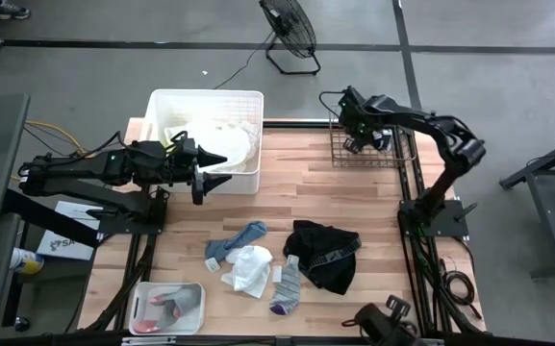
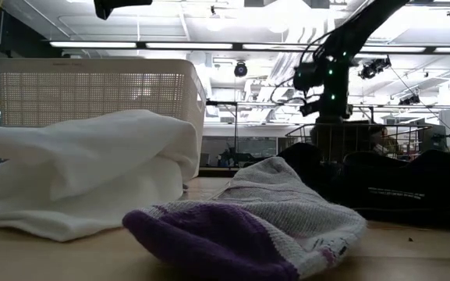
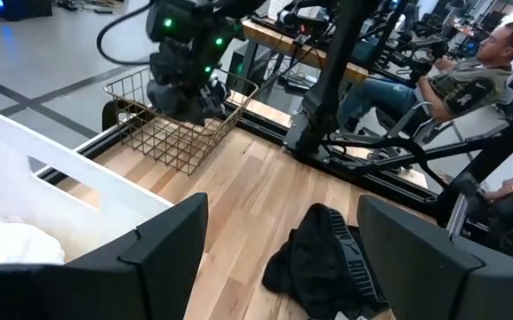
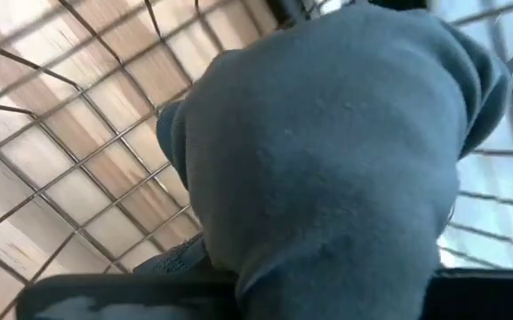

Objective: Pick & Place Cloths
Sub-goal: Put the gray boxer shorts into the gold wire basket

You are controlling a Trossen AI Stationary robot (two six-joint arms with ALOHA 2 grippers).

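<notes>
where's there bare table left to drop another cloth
Most open: the wood between the white bin, the wire basket and the black garment, mid-table. The left strip below the left gripper is also bare. Crowded: the front middle, where blue sock, white cloth and grey sock lie bunched.

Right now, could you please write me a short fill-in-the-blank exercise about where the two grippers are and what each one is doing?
1. The right gripper is shut on a blue-grey cloth above the ____ basket.
2. The left gripper, by the white bin, has its jaws ____.
3. The black garment lies on the ____.

Missing words: wire; open; table
</notes>
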